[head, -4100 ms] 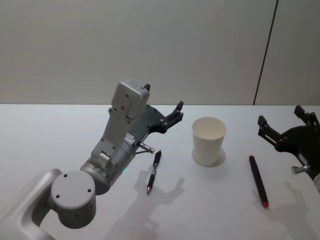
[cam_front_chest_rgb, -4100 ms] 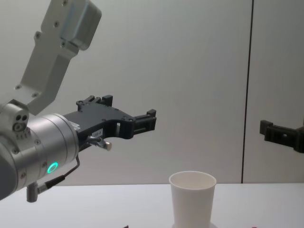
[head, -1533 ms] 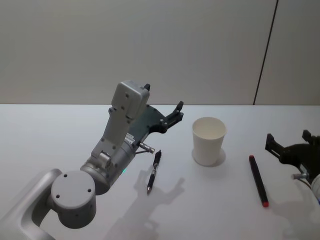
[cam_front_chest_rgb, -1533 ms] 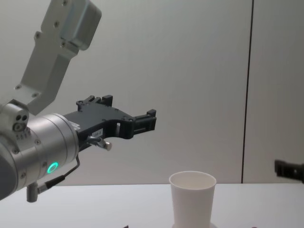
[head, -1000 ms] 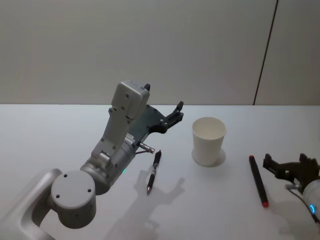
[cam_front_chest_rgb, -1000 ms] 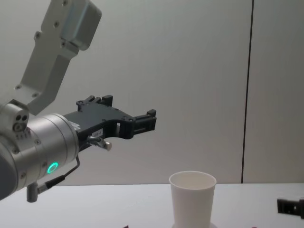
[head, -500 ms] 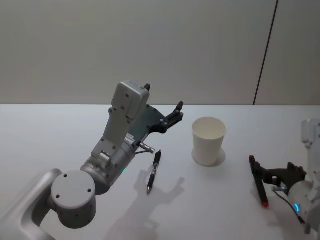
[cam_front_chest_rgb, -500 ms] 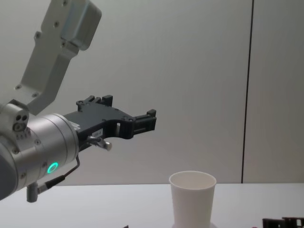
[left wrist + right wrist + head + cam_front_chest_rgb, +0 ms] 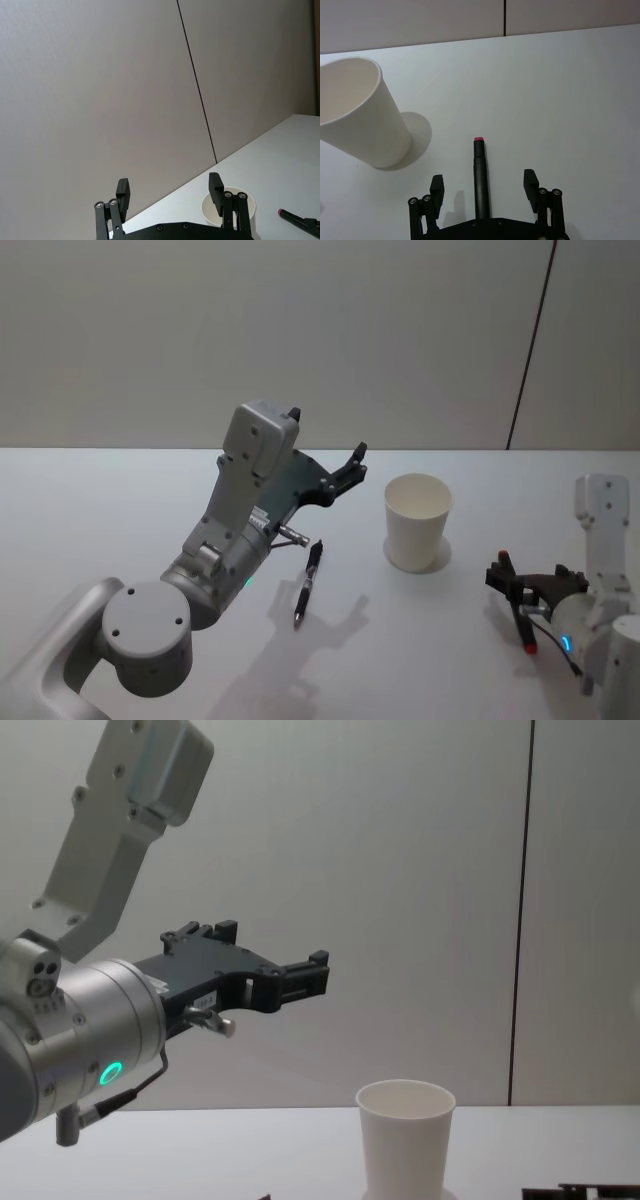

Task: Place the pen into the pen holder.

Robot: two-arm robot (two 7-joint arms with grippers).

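A white table [image 9: 100, 500] stretches from the robot back to a plain grey wall. Three things lie directly on it. A white paper cup [image 9: 418, 523] stands upright a little right of the middle, mouth up, its base flat on the surface. To the cup's left, well apart from it, a black pen [image 9: 308, 582] lies flat, pointing roughly away from the robot. To the cup's right, also apart from it, a red-ended pen [image 9: 480, 180] lies flat, dark along its body, with red at its far tip.
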